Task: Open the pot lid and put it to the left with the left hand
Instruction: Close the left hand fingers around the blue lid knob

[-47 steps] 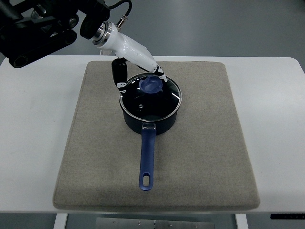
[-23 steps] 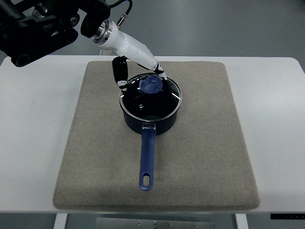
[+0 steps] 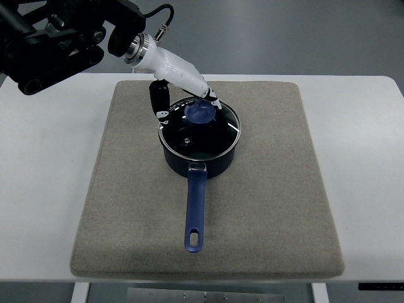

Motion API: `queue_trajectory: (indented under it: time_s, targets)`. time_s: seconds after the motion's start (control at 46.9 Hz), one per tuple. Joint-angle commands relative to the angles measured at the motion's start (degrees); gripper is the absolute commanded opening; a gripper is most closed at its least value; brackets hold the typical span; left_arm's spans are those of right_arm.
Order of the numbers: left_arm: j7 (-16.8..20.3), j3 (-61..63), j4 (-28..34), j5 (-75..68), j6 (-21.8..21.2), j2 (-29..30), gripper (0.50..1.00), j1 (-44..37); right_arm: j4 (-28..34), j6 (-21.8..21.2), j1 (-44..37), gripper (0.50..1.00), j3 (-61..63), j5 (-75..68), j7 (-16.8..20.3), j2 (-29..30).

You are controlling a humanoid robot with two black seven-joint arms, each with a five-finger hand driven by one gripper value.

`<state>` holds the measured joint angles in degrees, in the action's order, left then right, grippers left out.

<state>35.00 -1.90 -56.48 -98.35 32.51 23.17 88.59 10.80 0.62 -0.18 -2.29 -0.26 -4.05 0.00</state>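
While the glass lid (image 3: 199, 131) still sits on the blue pot (image 3: 198, 146) mid-mat, its blue knob (image 3: 199, 112) has your left hand (image 3: 180, 85) right against it. The fingers have not closed. Since a second ago the hand has barely shifted, so lifting is yet to begin. Grey mat (image 3: 271, 189) left of the pot lies free.

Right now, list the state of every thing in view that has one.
pot: upright on the mat, handle toward the camera.
lid: on the pot, closed.
lid knob: left hand at it; not grasped.
left hand: over the lid's far edge.
mat: flat on the table.
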Motion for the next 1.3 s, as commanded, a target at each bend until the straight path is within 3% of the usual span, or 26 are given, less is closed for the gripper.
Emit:
queue_trajectory:
  time_s: [0.0,0.256,0.533,1.28]
  targets:
    - [0.0,0.1,0.1,-0.1,0.0,-0.3,0.988,-0.3,0.0,0.0,0.0,0.917,0.0,0.0,0.0,0.0]
    - [0.0,0.1,0.3,-0.5,-0.3,-0.5,0.984,-0.5,-0.1,0.0,0.0,0.917,0.0,0.0,-0.1,0.0]
    - [0.0,0.1,0.5,-0.7,-1.9,-0.9,0.943,-0.4,0.0,0.0,0.0,0.917,0.0,0.0,0.0,0.0]
    - [0.0,0.1,2.2,-0.9,-4.6,-1.9,0.930,-1.5,0.0,0.0,0.0,0.917,0.0,0.0,0.0,0.0]
